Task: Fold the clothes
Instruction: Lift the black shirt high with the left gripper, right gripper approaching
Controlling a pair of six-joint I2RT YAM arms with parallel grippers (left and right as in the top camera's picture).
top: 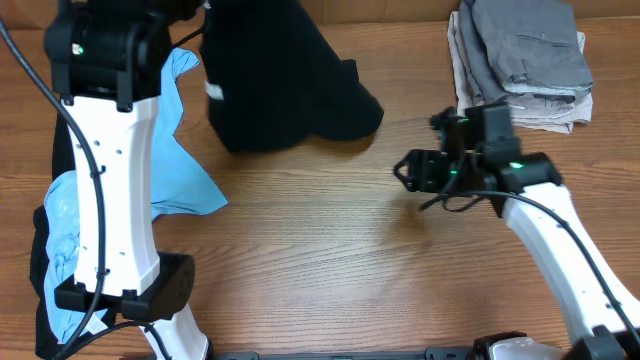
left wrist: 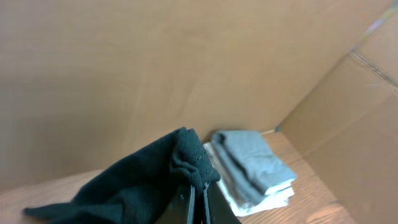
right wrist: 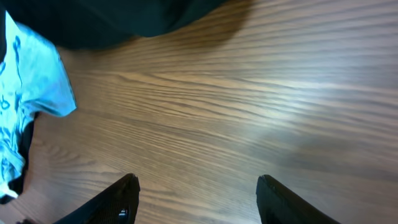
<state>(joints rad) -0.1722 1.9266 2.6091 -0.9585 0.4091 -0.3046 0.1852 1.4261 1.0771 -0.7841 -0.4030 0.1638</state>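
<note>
Tightly, left gripper (left wrist: 199,190) pinching black garment (top: 290,90), white label (top: 214,92) unreadable

Garment (top: 290,90) hangs rear centre, T-shirt (top: 185,185) left, folded stack (top: 525,60) right.

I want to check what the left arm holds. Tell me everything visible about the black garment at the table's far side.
The black garment is plain, soft, limp cloth with a small white label near one edge. A bunched fold is pinched in the shut left pincer; the rest drapes down and hangs in the air above the wooden table, beside the light blue T-shirt.
</note>
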